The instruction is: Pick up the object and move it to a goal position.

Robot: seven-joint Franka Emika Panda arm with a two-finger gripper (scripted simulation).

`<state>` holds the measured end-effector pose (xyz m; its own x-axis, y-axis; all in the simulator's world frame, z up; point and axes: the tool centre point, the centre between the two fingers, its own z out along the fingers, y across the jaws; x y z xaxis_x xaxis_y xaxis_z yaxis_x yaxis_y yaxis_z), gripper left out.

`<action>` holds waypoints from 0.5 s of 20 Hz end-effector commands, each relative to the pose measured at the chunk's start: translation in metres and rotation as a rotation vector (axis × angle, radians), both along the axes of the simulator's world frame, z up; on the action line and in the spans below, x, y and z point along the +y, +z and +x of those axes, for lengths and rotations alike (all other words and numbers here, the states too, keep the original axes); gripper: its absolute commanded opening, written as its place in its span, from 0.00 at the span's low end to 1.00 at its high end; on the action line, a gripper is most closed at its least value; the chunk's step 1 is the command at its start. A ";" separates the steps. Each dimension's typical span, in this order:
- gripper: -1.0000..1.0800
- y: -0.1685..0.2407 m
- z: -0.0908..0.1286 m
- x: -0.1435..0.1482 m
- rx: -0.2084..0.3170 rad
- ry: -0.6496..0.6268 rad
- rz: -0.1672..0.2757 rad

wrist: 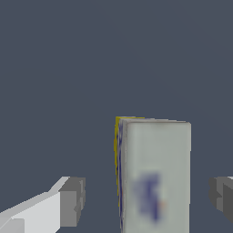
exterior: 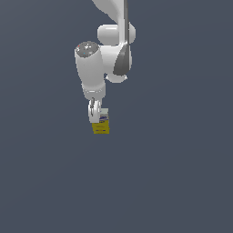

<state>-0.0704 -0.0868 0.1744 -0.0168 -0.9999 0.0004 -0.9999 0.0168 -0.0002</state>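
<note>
carton (wrist: 154,177) between hand (wrist: 148,200) fingers (wrist: 73,200) | touching neither

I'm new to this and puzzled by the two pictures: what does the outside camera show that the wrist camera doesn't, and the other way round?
Only the exterior view shows the white arm reaching down. Only the wrist view shows the carton's white top close up, with a gap between it and each of the two grey fingertips. Both show the carton, the gripper at it, and the plain grey floor.

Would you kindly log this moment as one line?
phase: pre-grasp | tool: open, fingers either side of carton, gaps visible | carton: upright, not gripped
</note>
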 end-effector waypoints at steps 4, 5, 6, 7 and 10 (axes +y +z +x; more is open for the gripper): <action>0.96 -0.020 0.000 0.000 0.000 -0.002 0.000; 0.96 -0.021 0.000 0.000 0.000 -0.002 0.000; 0.96 -0.022 0.000 0.000 0.000 -0.002 0.000; 0.96 -0.022 0.001 0.000 0.000 -0.002 0.000; 0.00 -0.022 0.001 0.000 0.000 -0.002 0.000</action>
